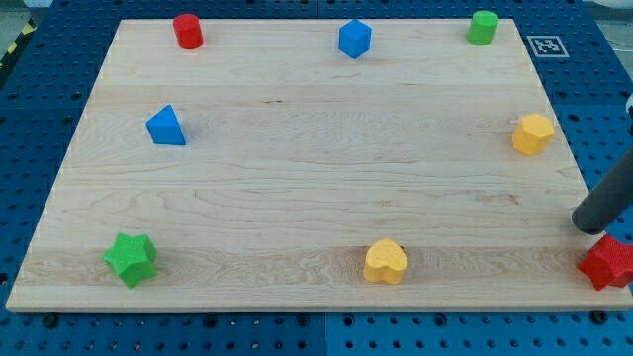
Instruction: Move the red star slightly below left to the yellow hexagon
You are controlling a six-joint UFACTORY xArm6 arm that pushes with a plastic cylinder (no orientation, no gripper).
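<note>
The red star lies at the view's far right bottom, at the board's right edge and partly off it. The yellow hexagon sits near the right edge, well above the star. My tip is the end of the dark rod coming in from the right; it stands just above and a little left of the red star, close to it or touching it.
Wooden board on a blue pegboard. Red cylinder top left, blue hexagonal block top middle, green cylinder top right, blue triangle left, green star bottom left, yellow heart bottom middle.
</note>
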